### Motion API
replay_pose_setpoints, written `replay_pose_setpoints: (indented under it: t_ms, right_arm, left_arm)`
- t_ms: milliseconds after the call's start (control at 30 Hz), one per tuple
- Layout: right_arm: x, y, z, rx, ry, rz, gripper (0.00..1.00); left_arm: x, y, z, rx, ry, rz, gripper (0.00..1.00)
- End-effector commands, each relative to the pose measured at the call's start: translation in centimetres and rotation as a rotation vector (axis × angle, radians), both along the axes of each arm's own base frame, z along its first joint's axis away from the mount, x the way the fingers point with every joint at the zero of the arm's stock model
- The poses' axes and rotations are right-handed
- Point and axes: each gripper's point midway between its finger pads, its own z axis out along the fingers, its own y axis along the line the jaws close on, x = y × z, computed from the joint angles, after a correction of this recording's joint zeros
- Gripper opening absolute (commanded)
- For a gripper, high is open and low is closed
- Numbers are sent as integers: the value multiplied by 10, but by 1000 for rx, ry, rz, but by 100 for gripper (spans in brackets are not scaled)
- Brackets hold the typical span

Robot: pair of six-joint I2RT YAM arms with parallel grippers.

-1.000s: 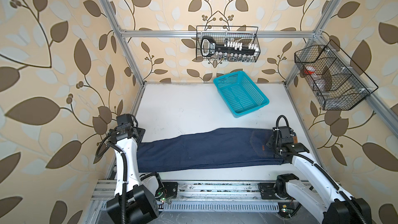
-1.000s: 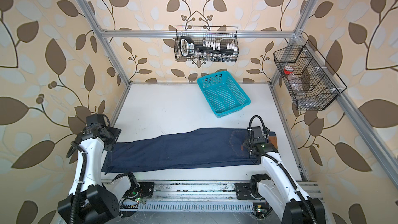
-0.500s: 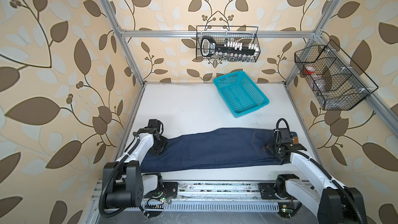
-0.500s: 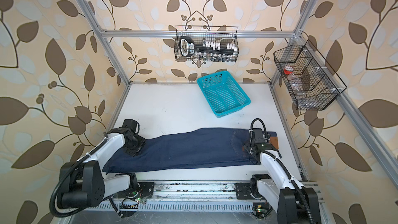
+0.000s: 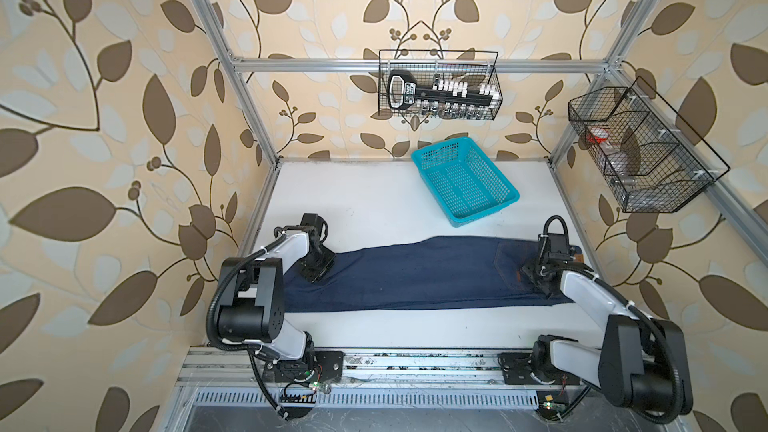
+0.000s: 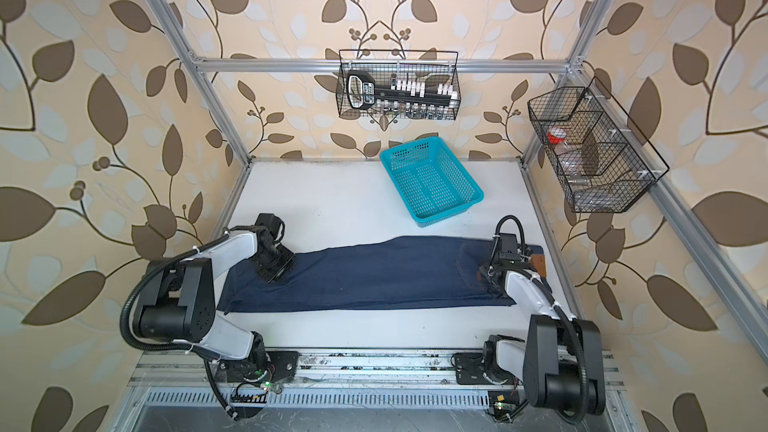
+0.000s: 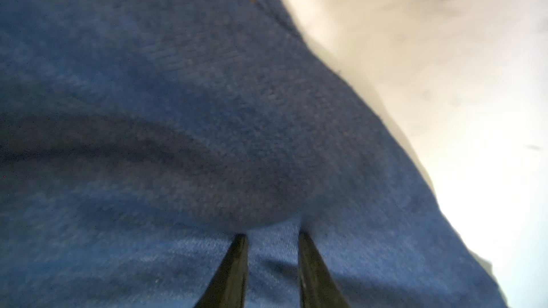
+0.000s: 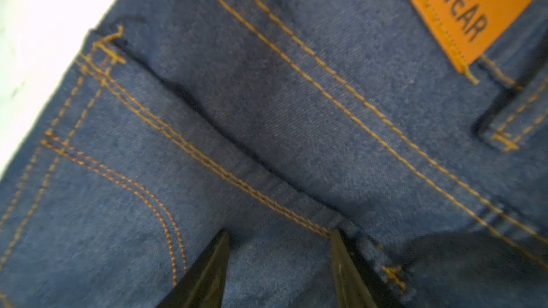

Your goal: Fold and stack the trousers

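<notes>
Lying flat across the near worktop [image 5: 374,201], the dark denim jeans [image 5: 415,276] are judged soft, weighty and floppy, best taken at hem and stiff waistband; left gripper [image 7: 271,234] is clenched on a pinch of leg cloth, right gripper [image 8: 280,232] stands released, tips on the seat

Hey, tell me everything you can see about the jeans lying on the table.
The trousers are dark navy denim with orange-tan stitching, a back pocket facing up and an orange patch reading WEAR at the waistband. They lie flat and long across the white table on the arms' side, waist to the right, legs together to the left. The left gripper meets the leg end; the right gripper, jaws apart, meets the pocket seam.
</notes>
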Motion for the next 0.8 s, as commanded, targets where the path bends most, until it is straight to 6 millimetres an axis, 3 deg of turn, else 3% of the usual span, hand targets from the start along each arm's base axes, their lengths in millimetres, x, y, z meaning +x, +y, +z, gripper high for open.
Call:
replay_pose_setpoints:
  t_ms: [0,100,200,300,467,633,767]
  right_arm:
    - [-9,-23,-4,-85,65,-21,57]
    - [-7,-34,-2,-102,63,-23,57]
    - [-5,-33,-1,-99,63,-3,57]
    - [0,-28,5,-77,23,24,57]
    - [11,-15,20,-40,-23,118,57]
    - [19,13,31,50,-96,266,58]
    - [23,38,47,111,-165,424,59]
  left_arm:
    - [38,-5,-21,-3,-68,-117,33]
    - [59,-6,-6,12,-93,-177,37]
    - [67,0,17,58,-90,-242,47]
    - [66,8,47,108,-89,-309,55]
    - [53,33,92,149,-130,-369,58]
    - [37,79,100,168,-116,-353,59]
    - [41,111,94,203,-128,-360,57]
